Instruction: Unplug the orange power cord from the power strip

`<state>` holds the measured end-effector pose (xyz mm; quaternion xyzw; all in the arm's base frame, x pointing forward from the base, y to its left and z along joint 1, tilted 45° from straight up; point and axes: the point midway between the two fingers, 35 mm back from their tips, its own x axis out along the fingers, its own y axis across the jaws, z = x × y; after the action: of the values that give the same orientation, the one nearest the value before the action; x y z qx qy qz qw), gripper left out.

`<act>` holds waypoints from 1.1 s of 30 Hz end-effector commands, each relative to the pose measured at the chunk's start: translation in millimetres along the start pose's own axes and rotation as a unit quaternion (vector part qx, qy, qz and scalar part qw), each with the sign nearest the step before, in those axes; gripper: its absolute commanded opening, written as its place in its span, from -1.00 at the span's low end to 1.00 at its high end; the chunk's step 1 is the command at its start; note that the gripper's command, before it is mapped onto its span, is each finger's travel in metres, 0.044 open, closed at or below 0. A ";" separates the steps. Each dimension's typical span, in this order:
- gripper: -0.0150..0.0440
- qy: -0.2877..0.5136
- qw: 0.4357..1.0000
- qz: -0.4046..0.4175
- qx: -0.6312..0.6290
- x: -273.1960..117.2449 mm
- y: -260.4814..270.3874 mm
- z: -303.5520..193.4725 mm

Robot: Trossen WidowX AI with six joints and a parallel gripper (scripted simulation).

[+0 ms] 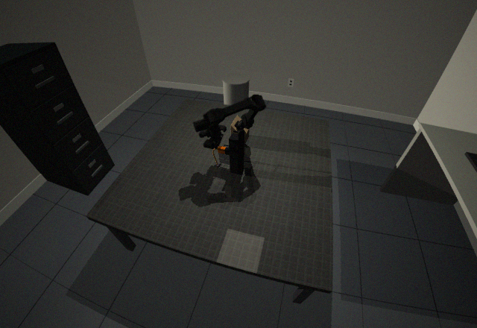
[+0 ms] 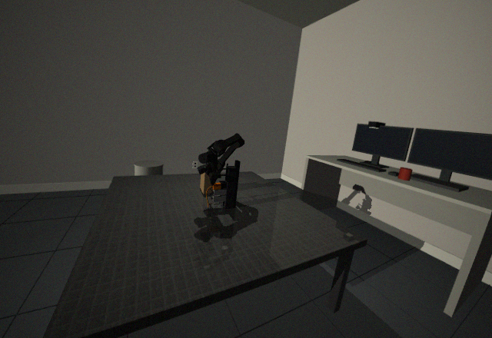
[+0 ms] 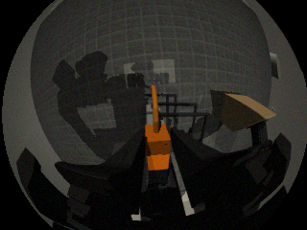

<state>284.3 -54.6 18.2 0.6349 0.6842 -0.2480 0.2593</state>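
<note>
The orange plug [image 1: 222,149] [image 2: 217,186] [image 3: 157,144] is at the side of a dark upright block [image 1: 235,159] [image 2: 231,191], which looks like the power strip. Its orange cord [image 1: 215,156] [image 2: 207,195] [image 3: 154,107] leaves the plug's outer end and bends down to the table. My gripper [image 1: 220,148] [image 2: 214,184] [image 3: 157,132] is shut on the plug, with one finger on each side of it. A dark piece lies between the plug's orange body and the block. It is too dark to tell whether the plug is seated.
A tan block [image 1: 239,123] [image 2: 204,183] [image 3: 245,110] stands close behind the plug, near the arm. Thin grey bars [image 2: 218,198] [image 3: 184,114] stand below the plug. All this is on the dark table [image 1: 288,220] [image 2: 158,246]. A white cylinder [image 1: 235,92] [image 2: 148,168] stands beyond it.
</note>
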 end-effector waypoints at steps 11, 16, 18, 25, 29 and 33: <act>0.05 -0.034 0.999 0.000 -0.010 -4.8 0.8 21.7; 0.05 -0.034 0.999 0.000 -0.010 -4.8 0.8 21.7; 0.05 -0.034 0.999 0.000 -0.010 -4.8 0.8 21.7; 0.05 -0.030 1.000 0.006 0.002 -13.2 0.0 20.9; 0.05 -0.030 1.000 0.006 0.002 -13.1 0.0 16.2; 0.05 -0.030 1.000 0.006 0.002 -12.8 0.0 9.6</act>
<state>286.1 -74.3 16.1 0.6308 0.6716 -0.2669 0.2825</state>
